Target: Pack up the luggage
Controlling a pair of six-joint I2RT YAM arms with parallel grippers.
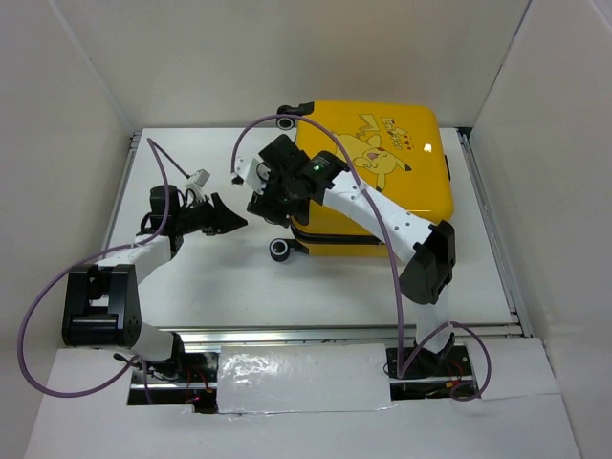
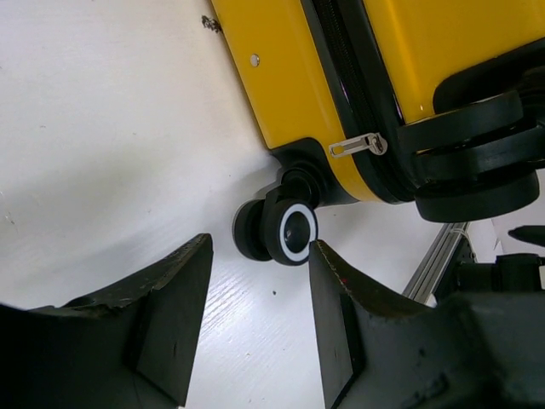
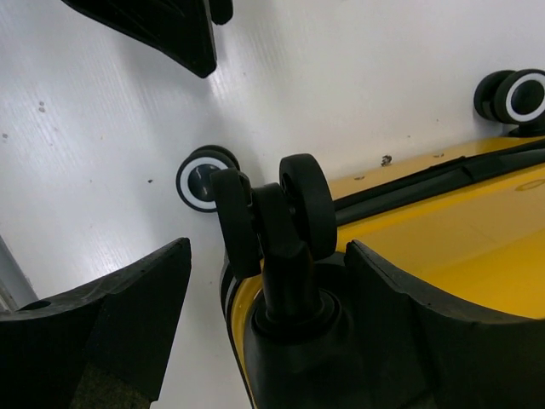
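Well, the luggage [image 1: 402,191] lies flat on its back at the far right part of the counter [image 1: 316,287], with its lid down and the cartoon side facing up. Its yellow shell looks hard and smooth, so I think it will not bend or squash, but it will be slippery. It is also much too wide for the jaws to go around. It is small, so I guess it is not very heavy, and a push on one corner could make it slide or turn on the smooth counter. The best spots to take hold look like the small parts that stick out. The right jaws are apart, and one black wheel [image 3: 272,213] on the left side of the case sits between them, with gaps on both sides, so nothing is pinched. That wheel's thick stem looks strong enough to grip. The left jaws are apart too and hold nothing. They hang well above the counter, close to the wheel at the near left corner [image 2: 289,232]. Beside that corner hangs a little silver zip pull [image 2: 358,145]. It is thin and floppy, so it needs a careful pinch.
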